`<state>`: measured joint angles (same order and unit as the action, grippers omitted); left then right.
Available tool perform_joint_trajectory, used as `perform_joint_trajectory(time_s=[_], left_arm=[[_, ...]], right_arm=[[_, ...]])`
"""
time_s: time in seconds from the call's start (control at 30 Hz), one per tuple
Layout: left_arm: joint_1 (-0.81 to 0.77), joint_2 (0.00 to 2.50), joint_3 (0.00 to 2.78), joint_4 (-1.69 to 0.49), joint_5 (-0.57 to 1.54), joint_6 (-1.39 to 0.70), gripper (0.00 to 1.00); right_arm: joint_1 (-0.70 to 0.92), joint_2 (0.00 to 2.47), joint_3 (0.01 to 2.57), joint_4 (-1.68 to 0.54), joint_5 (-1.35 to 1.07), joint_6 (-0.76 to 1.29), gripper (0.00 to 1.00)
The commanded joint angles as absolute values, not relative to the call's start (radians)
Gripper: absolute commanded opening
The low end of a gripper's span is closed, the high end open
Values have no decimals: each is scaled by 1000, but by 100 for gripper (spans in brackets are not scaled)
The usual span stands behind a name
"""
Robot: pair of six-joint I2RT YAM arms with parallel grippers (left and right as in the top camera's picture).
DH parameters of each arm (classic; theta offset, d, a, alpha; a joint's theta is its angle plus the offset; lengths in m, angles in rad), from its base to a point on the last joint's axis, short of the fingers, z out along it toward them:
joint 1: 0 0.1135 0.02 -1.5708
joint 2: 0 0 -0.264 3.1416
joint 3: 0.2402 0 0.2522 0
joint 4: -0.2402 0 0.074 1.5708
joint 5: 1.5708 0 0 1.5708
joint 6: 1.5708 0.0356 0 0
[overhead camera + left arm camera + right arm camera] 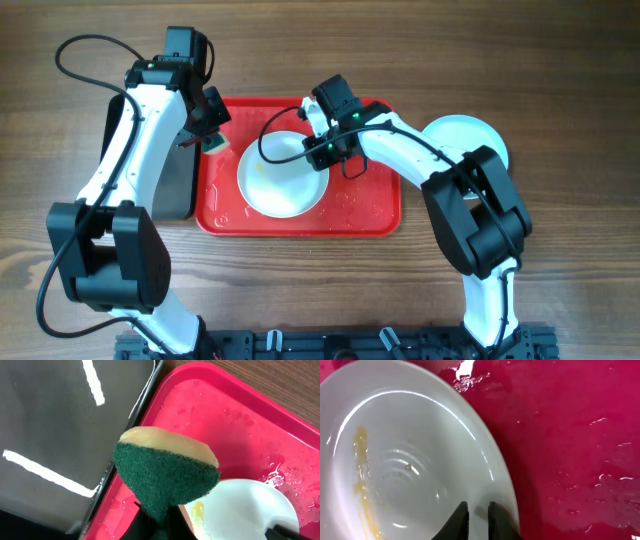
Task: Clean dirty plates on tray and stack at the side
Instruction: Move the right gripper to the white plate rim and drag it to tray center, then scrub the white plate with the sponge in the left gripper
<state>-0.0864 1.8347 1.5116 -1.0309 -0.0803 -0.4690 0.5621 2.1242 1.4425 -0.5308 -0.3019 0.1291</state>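
Wooden table (560, 60), widest thing in view, under all the rest.

Two white-and-black arms next. Left arm (135, 150) up along the left side, bending in toward the tray's upper left corner. Right arm (420, 150) in from the right, across to the tray's middle.

Red tray (372, 222) at the table's centre, long side left to right, floor wet with droplets (605, 480) and streaks.

Black tray (178, 190) just beside its left edge, rims touching or nearly so. Mostly under the left arm in the overhead view, glossy with light stripes in the left wrist view.

White plate (280, 190) right way up on the red tray, left of centre, the only plate there.

Pale blue plate (465, 135) off the tray, on the table just right of it, partly covered by the right arm. Cannot tell whether more than one lies stacked there.

Sponge (165, 472), green scouring face and yellow back, clamped in the left gripper (157, 525). Hangs above the tray's upper left corner near the black tray's rim, clear of the white plate.

Right gripper (478, 517) low over the white plate's inner wall, close to the rim. Fingers (462, 520) nearly together with a slim gap. Cannot tell whether pinching the plate or holding nothing.

Yellow smear (360, 460) down the inside of the white plate, on the side away from the right gripper.
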Motion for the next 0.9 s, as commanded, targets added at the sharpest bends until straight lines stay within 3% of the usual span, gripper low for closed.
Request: perform_joint_trajectory(time_s=[0.0,0.17,0.3,0.87], left_arm=[[-81,1841,1505,-1024,-67,-457,4],[-81,1841,1505,-1021,-68,-456,4],[-81,1841,1505,-1021,-67,-457,4],[-81,1841,1505,-1021,-67,-457,4]], right_arm=[[564,2150,1451,-530,-291,158,13],[562,2071,1497,-555,-310,148,14],[542,1998,1509,-554,-212,127,24],[529,2122,1476,-588,-237,90,30]])
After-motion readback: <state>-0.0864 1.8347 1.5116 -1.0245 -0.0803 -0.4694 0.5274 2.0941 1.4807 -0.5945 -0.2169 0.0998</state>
